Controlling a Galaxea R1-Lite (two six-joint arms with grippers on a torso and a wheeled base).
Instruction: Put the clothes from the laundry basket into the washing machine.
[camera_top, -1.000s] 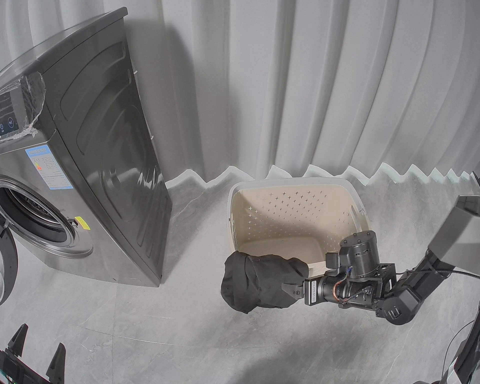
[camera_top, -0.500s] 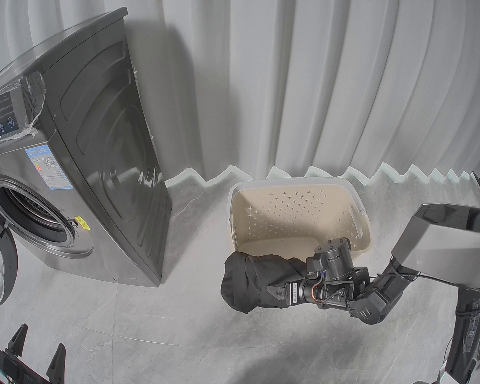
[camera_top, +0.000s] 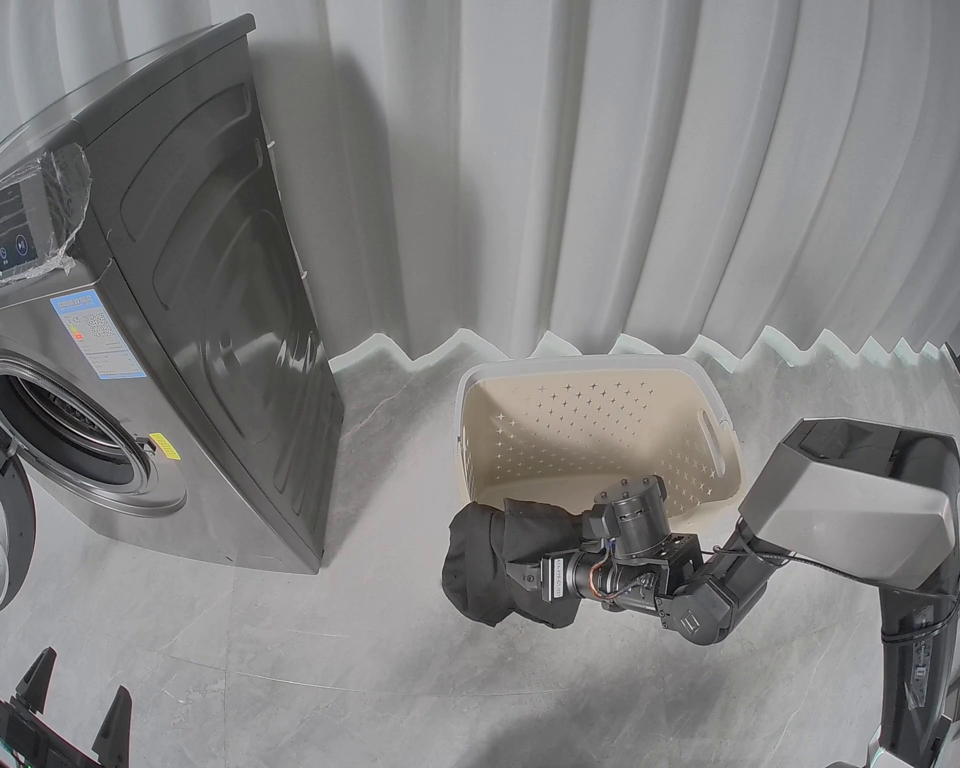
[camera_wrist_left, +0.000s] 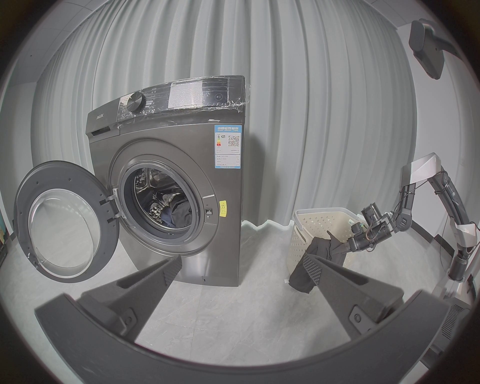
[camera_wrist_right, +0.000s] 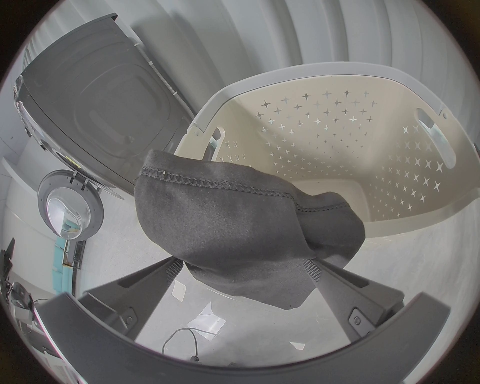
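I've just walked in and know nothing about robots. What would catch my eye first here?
A dark garment seems to hang over the near corner of a cream laundry basket on the floor, with the right gripper open around it. To the left stands a grey washing machine, its round door swung wide open and some clothes already in the drum.
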